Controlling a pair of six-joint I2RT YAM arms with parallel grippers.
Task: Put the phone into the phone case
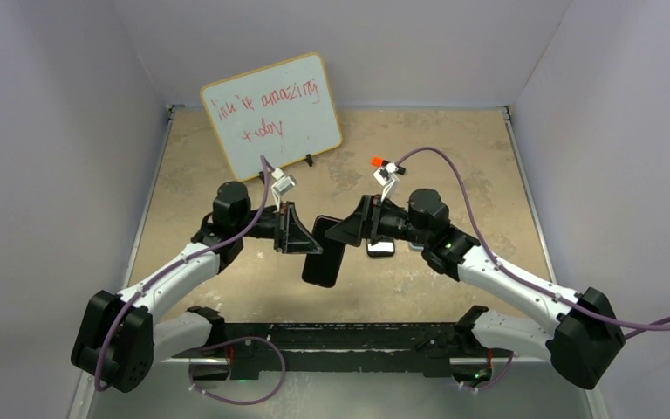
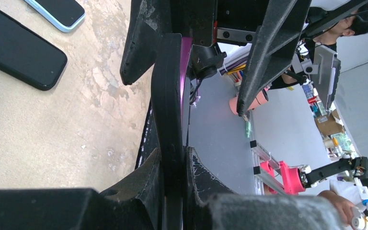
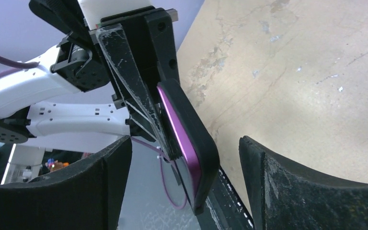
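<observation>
Jaws of the left gripper (image 2: 172, 158) are pinched nearly closed on the black phone case (image 3: 194, 125), which they hold on edge above the tabletop (image 3: 306, 86). We see a purple strip (image 3: 175, 125) running along the case's inner rim. We cannot tell whether that strip is a phone seated inside or only a lining.

The right gripper (image 1: 355, 229) has its jaws spread wide. They sit on either side of the case's free end, with clear gaps on both sides, and hold nothing.

We count two arms, one held case and two flat slabs lying on the tabletop. One is an all-black slab (image 2: 19, 48). The other is a phone with a light-blue edge (image 2: 60, 12), cut off by the frame in the left wrist view. We cannot say which of them is the phone meant for the case. One whiteboard (image 1: 270, 113) leans at the back, and its red scribble is only partly legible.

From above, the held case alone is the dark shape between the grippers.
</observation>
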